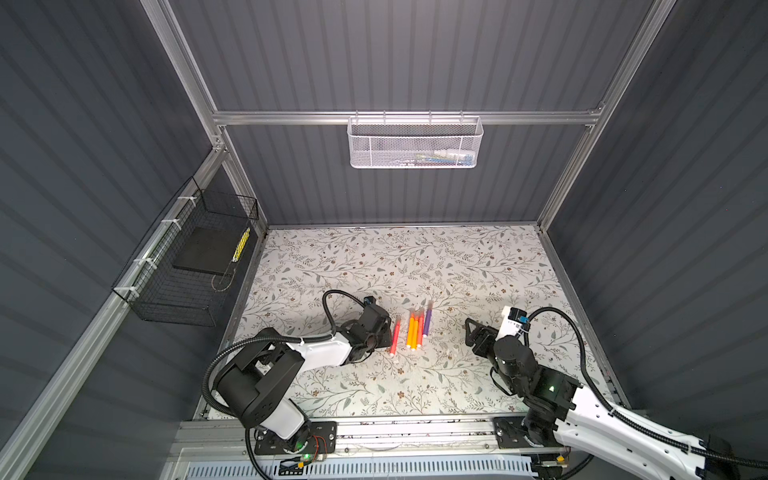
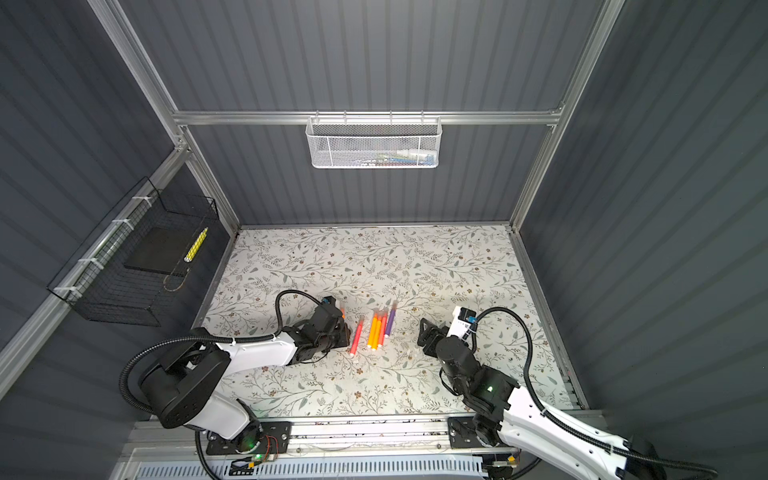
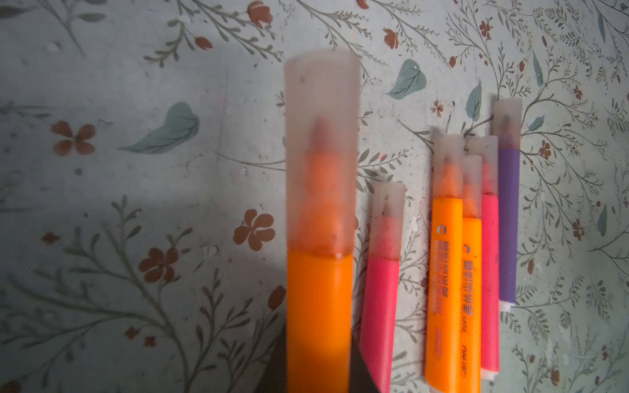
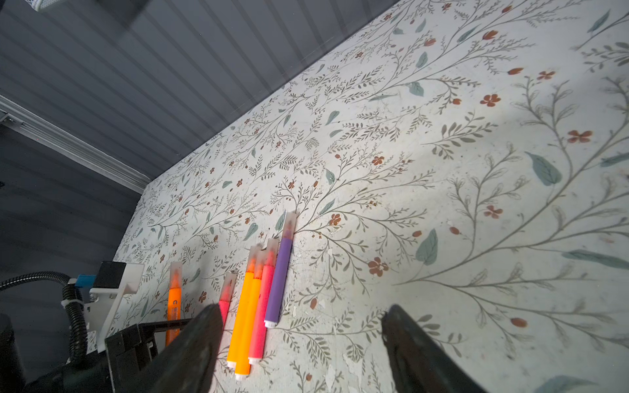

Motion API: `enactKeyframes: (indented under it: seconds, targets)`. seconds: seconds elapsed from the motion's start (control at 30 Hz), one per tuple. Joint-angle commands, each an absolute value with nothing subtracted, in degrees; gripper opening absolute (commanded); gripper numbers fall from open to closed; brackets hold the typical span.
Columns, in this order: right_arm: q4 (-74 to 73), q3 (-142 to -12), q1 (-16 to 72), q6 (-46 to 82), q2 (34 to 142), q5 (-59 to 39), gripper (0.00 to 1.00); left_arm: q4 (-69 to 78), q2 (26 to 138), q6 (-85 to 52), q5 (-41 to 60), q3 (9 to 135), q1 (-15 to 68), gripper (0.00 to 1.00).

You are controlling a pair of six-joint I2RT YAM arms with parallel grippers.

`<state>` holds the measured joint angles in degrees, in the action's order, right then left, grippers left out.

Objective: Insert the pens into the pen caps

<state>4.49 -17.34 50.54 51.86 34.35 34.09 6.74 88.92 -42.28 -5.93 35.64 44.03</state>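
Now left gripper point(image 1: 376, 330) clamps capped orange pen point(image 3: 318, 306), nine o'clock of row point(image 1: 414, 332); right gripper point(image 4: 301, 308) gapes empty; careless release may knock row.

Enclosed robot test cell, apparently a laboratory: grey ribbed wall panels point(image 1: 395, 62) on an aluminium frame point(image 1: 403, 117), two arms point(image 1: 266, 386) bolted to a rail point(image 1: 415, 430) at the front edge of the tabletop point(image 1: 374, 257), white mesh basket point(image 1: 374, 145) and black wire basket point(image 1: 166, 299) hung on the walls

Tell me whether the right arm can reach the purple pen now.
Probably yes: the right gripper is open, the purple pen lies outermost on its side, only bare table between.
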Motion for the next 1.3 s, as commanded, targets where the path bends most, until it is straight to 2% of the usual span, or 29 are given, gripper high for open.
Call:
enactKeyframes:
  seconds: [0.0, 0.37, 0.53, 0.6, 0.67, 0.83, 0.9, 1.0, 1.03, 1.07, 1.17, 1.27]
  targets:
    - [5.52, -18.19, 50.19, 51.58, 34.27, 33.89, 0.77, 5.58, 89.92, -41.36, -3.60, 36.56, 43.64, 0.08]
    - [6.84, -18.73, 49.66, 51.35, 33.92, 34.09, 0.78, 6.12, 90.88, -39.68, -2.54, 37.00, 43.68, 0.31]
    - [6.85, -18.26, 49.40, 51.67, 32.78, 34.17, 0.80, 6.73, 91.10, -39.55, -1.64, 37.32, 43.68, 0.34]
    - [6.53, -18.66, 49.37, 51.17, 32.78, 33.73, 0.85, 6.56, 90.59, -39.34, -1.49, 37.67, 43.64, 0.34]
    - [8.44, -20.26, 49.31, 51.80, 33.66, 34.36, 0.98, 5.45, 89.24, -39.07, -2.35, 38.29, 43.68, 0.34]
    - [15.69, -27.99, 49.22, 55.29, 38.14, 36.94, 0.99, -1.55, 80.72, -36.84, -8.45, 41.40, 43.66, 0.37]
    - [13.99, -29.10, 49.22, 56.94, 39.11, 35.10, 0.99, -4.49, 75.14, -35.83, -13.10, 42.04, 43.59, 0.46]
    - [-1.10, -26.55, 49.26, 48.57, 39.08, 32.59, 0.99, -9.55, 64.95, -36.26, -24.30, 41.93, 43.55, 0.67]
    - [-6.27, -25.76, 49.09, 43.48, 39.10, 32.90, 0.99, -10.95, 61.28, -36.49, -28.28, 41.67, 43.59, 0.86]
    - [-12.28, -24.84, 48.87, 36.92, 39.33, 33.89, 0.99, -11.27, 57.87, -36.27, -31.98, 40.91, 43.59, 0.99]
    - [-23.16, -25.77, 47.17, 19.31, 42.56, 42.14, 0.99, -10.39, 51.10, -36.01, -44.09, 38.68, 43.52, 1.00]
    - [-28.05, -28.27, 41.13, 4.34, 50.31, 45.89, 0.99, -15.96, 50.41, -37.67, -57.14, 39.99, 43.31, 0.99]
